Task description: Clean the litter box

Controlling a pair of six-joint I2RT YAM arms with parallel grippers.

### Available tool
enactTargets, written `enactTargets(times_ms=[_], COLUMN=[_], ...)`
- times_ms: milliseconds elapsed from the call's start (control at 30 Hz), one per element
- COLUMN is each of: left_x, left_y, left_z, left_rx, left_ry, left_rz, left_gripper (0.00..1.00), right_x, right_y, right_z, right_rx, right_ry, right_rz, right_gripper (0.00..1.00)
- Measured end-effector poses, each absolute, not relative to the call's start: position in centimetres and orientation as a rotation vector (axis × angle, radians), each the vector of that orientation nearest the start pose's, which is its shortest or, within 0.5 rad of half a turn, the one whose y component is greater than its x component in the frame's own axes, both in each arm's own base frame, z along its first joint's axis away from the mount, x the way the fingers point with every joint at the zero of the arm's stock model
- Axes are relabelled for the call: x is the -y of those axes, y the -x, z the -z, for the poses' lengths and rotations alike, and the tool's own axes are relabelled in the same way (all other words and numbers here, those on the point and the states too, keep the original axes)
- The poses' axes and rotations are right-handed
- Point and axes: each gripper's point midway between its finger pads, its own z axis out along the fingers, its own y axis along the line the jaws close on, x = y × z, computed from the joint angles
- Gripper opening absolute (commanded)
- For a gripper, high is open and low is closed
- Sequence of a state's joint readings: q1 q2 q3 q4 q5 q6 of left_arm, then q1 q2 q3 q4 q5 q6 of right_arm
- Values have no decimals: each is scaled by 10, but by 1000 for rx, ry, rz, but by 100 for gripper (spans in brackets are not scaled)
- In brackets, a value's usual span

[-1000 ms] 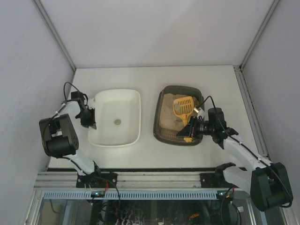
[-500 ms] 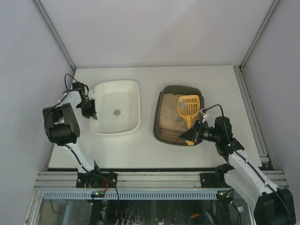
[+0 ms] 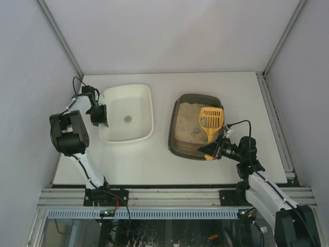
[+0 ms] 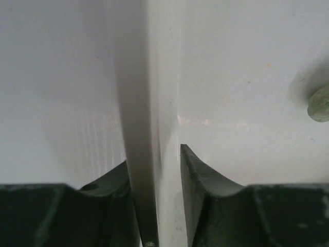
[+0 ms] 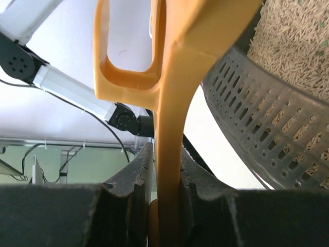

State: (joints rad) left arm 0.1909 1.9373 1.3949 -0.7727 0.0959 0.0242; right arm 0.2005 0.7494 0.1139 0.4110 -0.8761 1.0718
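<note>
Right gripper [image 3: 211, 150] pinches the handle of the yellow scoop [image 3: 211, 117] at the near rim of the litter box [image 3: 180, 153], table [image 3: 159, 164] to its left; left gripper [image 3: 99, 114] straddles the wall of the white tray [image 3: 126, 140], grip unclear.

The top camera sits high above and behind the arm bases and looks steeply down, far enough off to take in the whole bench [image 3: 164, 82]. The left wrist camera looks down between the fingers of the left pincer [image 4: 154, 159], very close to the wall of the white tray [image 3: 150, 116], a spot the top view also shows at the tray's left side. The right wrist camera looks along the right pincer [image 5: 167, 159], close up the handle of the yellow scoop [image 5: 169, 103]. It shares with the top view the litter box [image 5: 257, 118] at its near right corner.
</note>
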Motion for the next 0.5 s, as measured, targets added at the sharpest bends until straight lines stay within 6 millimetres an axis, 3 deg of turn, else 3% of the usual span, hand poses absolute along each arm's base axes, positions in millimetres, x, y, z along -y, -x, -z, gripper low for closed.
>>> enactTargets(times_ms=[100,167,233,300,400,500], left_x=[-55,-55,-55,-56,-56,-55], left_y=[-374,-374,-373,-373,-371,-365], left_z=[-34,-35,-40,-49,-66,-83], left_rx=[-2867,-2864,-2854,-2836,-2797,-2767], left_ry=[216,221,227,220,208,198], left_rz=[93,90,84,78,66,59], left_gripper=[54,74,77,98,100,100], right_x=[-196,-199,-205,-204,-201,-211], right_y=[-180,-182,-181,-182,-191,-186], right_z=[-148,-152,-157,-161,-161,-154], right_rx=[-2039,-2046,-2053,-2047,-2039,-2103], right_ry=[-176,-172,-159,-174,-228,-226], right_rz=[-1637,-1652,-1692,-1723,-1725,-1768], right_gripper=[0,0,0,0,0,0])
